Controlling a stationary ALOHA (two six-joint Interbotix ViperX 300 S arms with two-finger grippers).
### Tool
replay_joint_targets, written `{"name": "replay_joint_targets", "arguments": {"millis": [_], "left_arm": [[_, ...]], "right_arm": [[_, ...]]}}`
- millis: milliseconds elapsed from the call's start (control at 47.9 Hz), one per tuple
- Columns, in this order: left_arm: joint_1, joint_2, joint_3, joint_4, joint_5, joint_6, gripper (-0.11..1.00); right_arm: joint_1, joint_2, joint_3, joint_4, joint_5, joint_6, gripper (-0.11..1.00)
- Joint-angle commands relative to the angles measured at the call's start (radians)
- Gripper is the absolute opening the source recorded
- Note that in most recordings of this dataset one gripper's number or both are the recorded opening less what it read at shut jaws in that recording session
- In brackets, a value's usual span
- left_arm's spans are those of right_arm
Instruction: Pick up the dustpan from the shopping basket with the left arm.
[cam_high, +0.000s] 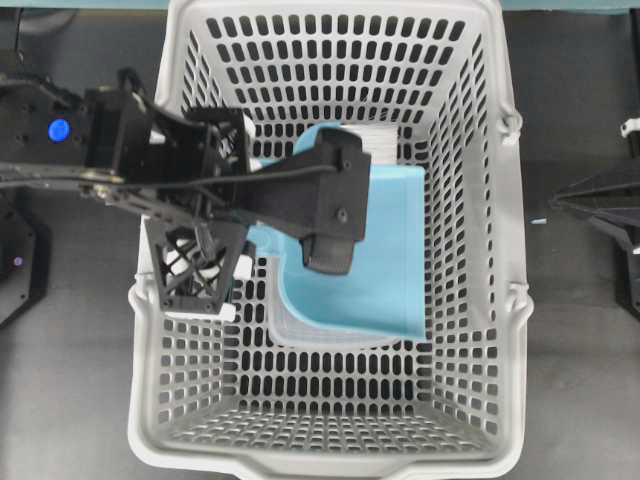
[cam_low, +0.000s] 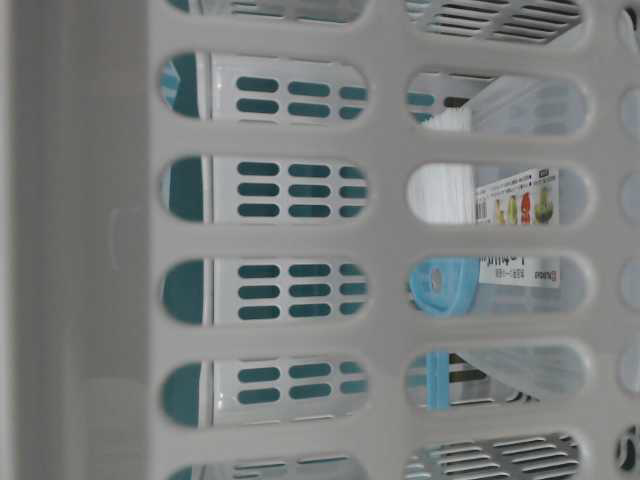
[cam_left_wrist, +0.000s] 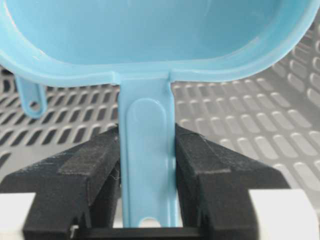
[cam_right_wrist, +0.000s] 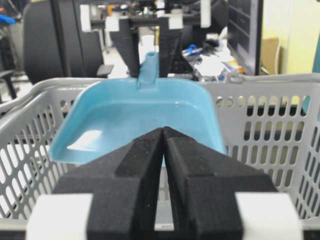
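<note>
Dustpan (cam_left_wrist: 150, 60) handle sits squarely between the left arm's jaws (cam_left_wrist: 147, 175), and both black pads press against its flat sides, pinching it just above the small hole at its end. In the left wrist view the pan's rounded back edge fills the top of the picture, with the slotted floor of the shopping basket (cam_left_wrist: 260, 145) behind it and a second small blue hanging loop (cam_left_wrist: 31, 97) off to the left.

From overhead the left arm (cam_high: 190, 180) reaches over the basket's (cam_high: 505, 250) left wall, and the light blue scoop (cam_high: 385, 260) lies toward the right of the basket, partly hidden by the wrist block. Seen from the right wrist camera, the pan (cam_right_wrist: 140, 117) sits up at rim level, handle pointing away toward the left gripper (cam_right_wrist: 148, 60) behind it.

Right arm's jaws (cam_right_wrist: 164, 145) are pressed together on nothing, outside the basket. Through the table-level slots, a packaging label (cam_low: 515, 205) shows inside.
</note>
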Motion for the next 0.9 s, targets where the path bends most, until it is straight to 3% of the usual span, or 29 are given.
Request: {"name": "replay_joint_targets", "arguments": {"millis": [0,876], "left_arm": [[0.012,-0.026,-0.015,0.002,-0.014,-0.005,0.28],[0.017,-0.037,0.026,0.002,-0.049,-0.021,0.28]], "right_arm": [[0.002,0.005,-0.006,0.003,-0.005,0.0,-0.01],[0.002,-0.02,-0.005,0.002,0.026,0.0,-0.01]]}}
